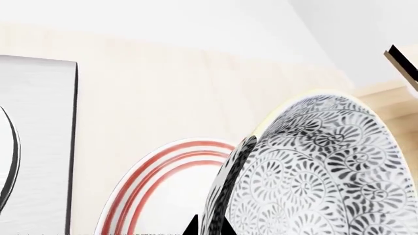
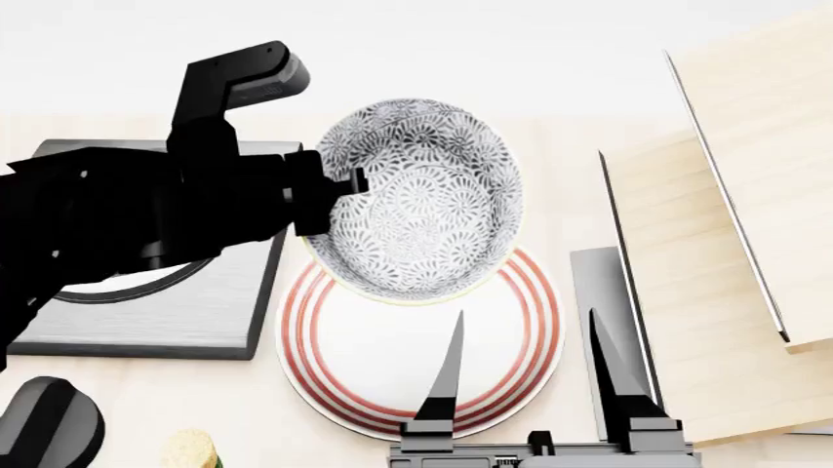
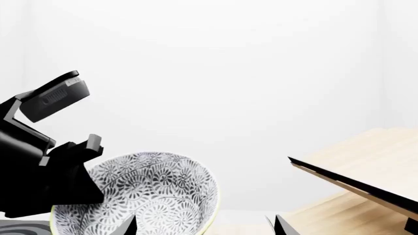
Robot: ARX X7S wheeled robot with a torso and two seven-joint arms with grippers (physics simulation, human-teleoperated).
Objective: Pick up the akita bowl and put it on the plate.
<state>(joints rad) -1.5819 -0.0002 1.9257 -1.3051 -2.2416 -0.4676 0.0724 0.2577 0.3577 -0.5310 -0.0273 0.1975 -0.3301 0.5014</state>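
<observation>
Nearest the robot, the right end effector [image 2: 524, 356] hovers with its two dark fingers spread wide, nothing between them, above the near edge of the plate [image 2: 390, 351]. The plate, white with thin red rings around its rim, lies flat on the pale wooden counter [image 2: 573, 195] close to its near edge. At the near left corner of the view sit a black knob [image 2: 50, 424] and a small yellowish item [image 2: 190, 450], too cut off to identify.

Beyond the plate's middle, the akita bowl [image 2: 423, 200] hangs in the air, tilted, its patterned inside facing up. Its lower rim overlaps the plate's far edge in the head view. The left end effector [image 2: 326, 200] pinches the bowl's left rim; the left wrist view shows the bowl's wall [image 1: 313, 171] between its fingertips, with the red-ringed plate [image 1: 163, 186] beyond.

To the left of the plate rests a square brushed-metal burner [image 2: 195, 312] partly hidden under the left arm. On the right side of the counter, light wooden panels [image 2: 742, 195] stand tilted. A plain white wall [image 3: 228, 73] closes the scene behind.
</observation>
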